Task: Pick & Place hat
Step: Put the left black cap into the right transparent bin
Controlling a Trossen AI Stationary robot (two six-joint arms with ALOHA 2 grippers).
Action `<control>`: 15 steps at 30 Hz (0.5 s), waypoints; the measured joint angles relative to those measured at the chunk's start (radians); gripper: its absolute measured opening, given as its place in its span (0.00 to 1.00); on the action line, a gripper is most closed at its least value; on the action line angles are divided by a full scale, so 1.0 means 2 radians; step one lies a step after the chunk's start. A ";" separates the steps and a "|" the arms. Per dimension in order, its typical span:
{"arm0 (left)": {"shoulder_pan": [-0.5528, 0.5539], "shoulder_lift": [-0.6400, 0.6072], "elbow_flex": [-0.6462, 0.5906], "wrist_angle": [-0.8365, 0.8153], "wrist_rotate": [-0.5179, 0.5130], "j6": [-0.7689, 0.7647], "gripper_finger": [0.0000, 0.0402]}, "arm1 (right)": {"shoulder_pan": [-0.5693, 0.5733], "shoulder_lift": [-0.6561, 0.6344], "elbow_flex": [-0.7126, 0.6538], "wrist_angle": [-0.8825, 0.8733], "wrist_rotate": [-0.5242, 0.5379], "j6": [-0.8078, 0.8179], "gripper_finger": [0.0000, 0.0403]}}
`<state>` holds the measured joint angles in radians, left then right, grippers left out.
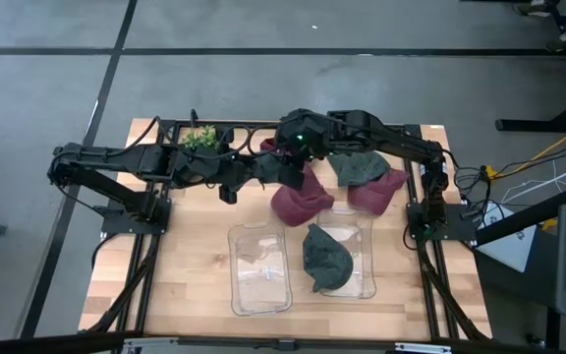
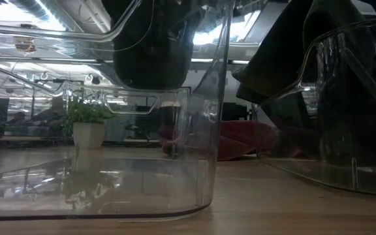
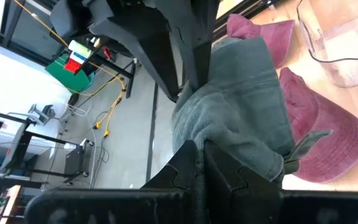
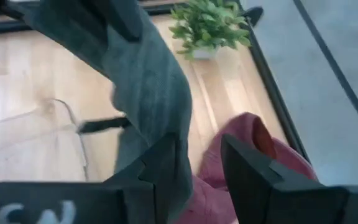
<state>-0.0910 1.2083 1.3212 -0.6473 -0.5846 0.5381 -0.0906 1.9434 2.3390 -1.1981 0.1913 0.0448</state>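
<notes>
Up near the table's (image 1: 195, 275) back edge, holding grey-green hat (image 3: 241, 106) pinched in tightly closed left gripper (image 3: 199, 155), above maroon hat (image 1: 301, 204) lying on the wood. Flanking it with right gripper (image 4: 197, 168), fingers spread apart, just beside the hanging cloth.

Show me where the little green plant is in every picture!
High view: the plant stands at the table's far edge, by the left arm.
Low view: left of middle, seen through the clear bin.
Left wrist view: not in it.
Right wrist view: past the grey-green hat, near the table's edge.
Shared landmark: the dark red hat.
</notes>
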 joint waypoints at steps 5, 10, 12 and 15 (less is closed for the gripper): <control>0.000 0.000 0.000 0.000 0.000 0.000 0.03 | -0.001 0.000 0.000 0.006 -0.053 0.006 0.21; 0.000 0.000 0.000 0.000 -0.014 -0.014 0.04 | -0.001 -0.001 0.000 0.010 -0.030 0.015 0.02; 0.000 0.000 0.000 -0.001 -0.018 -0.031 0.06 | 0.002 -0.003 0.000 0.010 0.003 0.016 0.01; 0.000 0.000 0.000 -0.002 -0.034 -0.055 0.10 | 0.004 -0.006 0.000 0.011 0.037 0.025 0.01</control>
<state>-0.0910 1.2083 1.3214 -0.6506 -0.6521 0.4289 -0.0822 1.9306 2.3390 -1.1759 0.2653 0.0946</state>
